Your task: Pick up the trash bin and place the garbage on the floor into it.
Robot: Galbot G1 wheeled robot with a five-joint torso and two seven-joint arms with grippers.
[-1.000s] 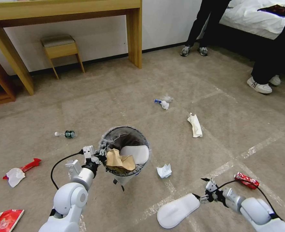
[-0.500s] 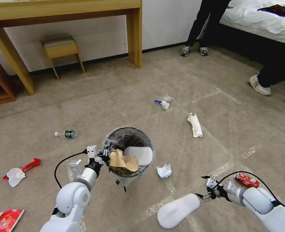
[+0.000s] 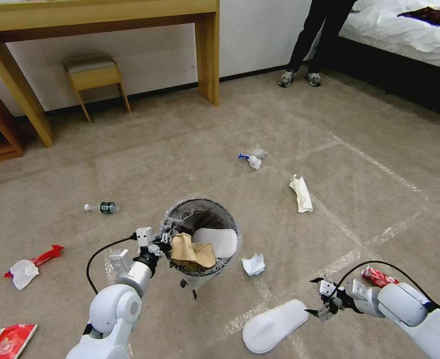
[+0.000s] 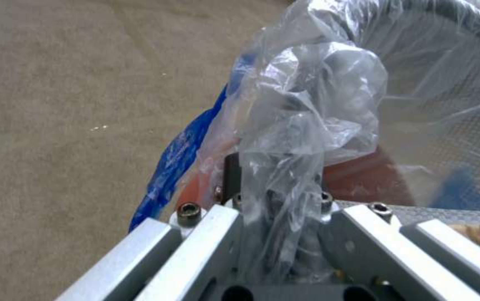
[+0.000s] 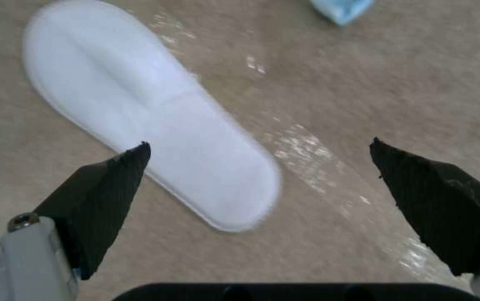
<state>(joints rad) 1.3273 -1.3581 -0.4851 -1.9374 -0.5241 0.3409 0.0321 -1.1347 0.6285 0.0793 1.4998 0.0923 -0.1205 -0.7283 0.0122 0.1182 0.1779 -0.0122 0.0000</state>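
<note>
On the beige carpet (image 3: 289, 124) crossed by white tape lines, the trash bin (image 3: 202, 239) is held above the floor by the left gripper (image 3: 164, 241), which is clamped on the bin's rim through the crinkly clear bag (image 4: 306, 104). Inside the bin lie a crumpled brown paper bag (image 3: 192, 249) and a flat white slipper (image 3: 217, 239). The right gripper (image 3: 319, 299) hangs low beside a second white slipper (image 3: 274, 325) on the floor; its black fingers (image 5: 106, 196) stand wide apart and hold nothing, with the slipper's end between them below. Near the bin lies a white tissue (image 3: 253, 264). Farther away are a folded white wrapper (image 3: 301, 193), a small bottle (image 3: 102, 207), a crushed red can (image 3: 376, 275) and a red packet (image 3: 8, 340).
</note>
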